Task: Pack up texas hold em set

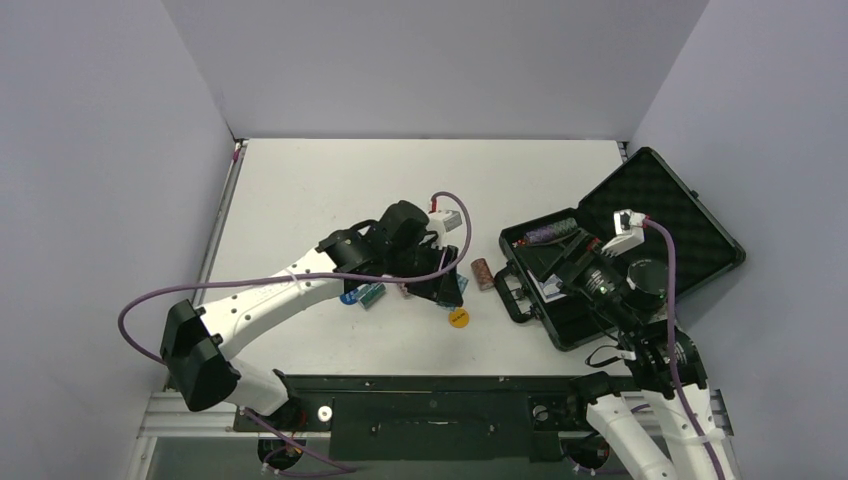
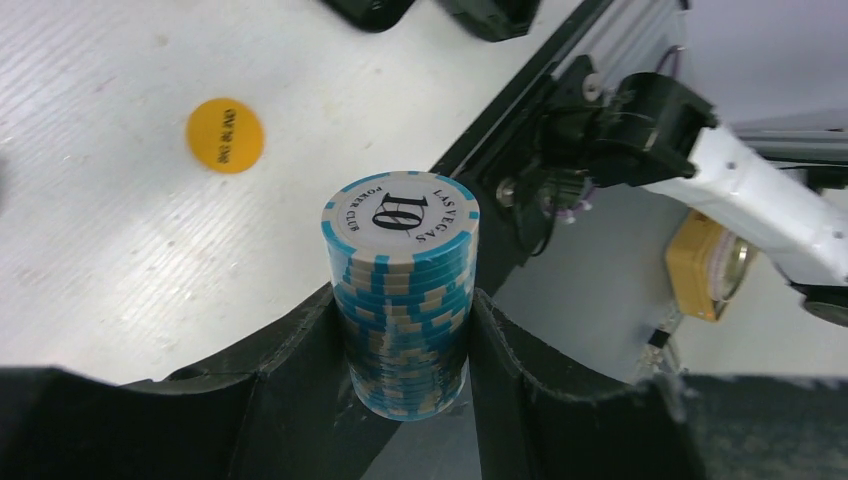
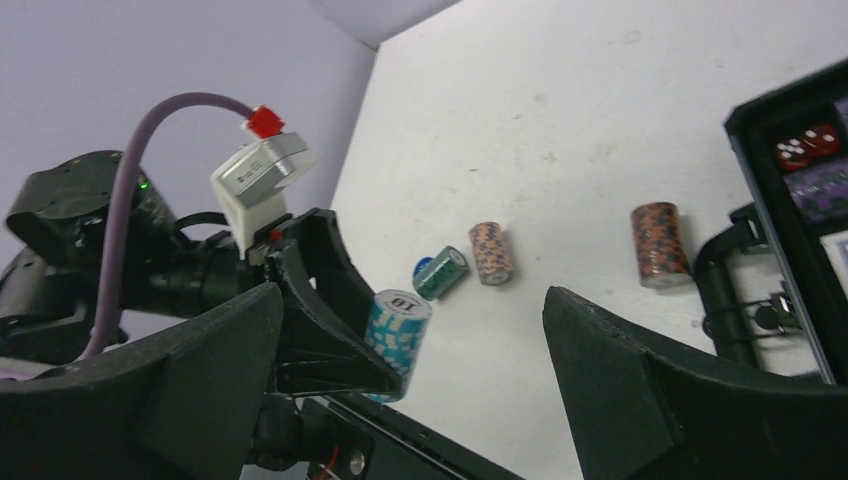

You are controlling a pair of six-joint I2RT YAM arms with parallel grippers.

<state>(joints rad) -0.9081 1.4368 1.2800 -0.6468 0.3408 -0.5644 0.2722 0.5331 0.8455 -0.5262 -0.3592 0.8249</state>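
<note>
White table (image 1: 300, 200), pale walls on 3 sides, and the black case (image 1: 690, 215) lying open at the right edge with its foam lid back. Left of the case, the left gripper (image 2: 405, 310) is part closed on a tall stack of blue 10 chips (image 2: 402, 290), 1 finger pressed to each side. The stack looks lifted off the table. A yellow disc (image 2: 225, 135) lies just in front of it. An orange stack (image 3: 657, 243) rests by the case handle, and 2 more stacks lie further left. The right gripper (image 3: 415, 295) hovers over the case's left side, spread wide and empty. Red dice (image 3: 805, 147) sit inside. The step in hand looks like ferrying the blue stack. Next it needs carrying right and laying into a chip slot without spilling.
</note>
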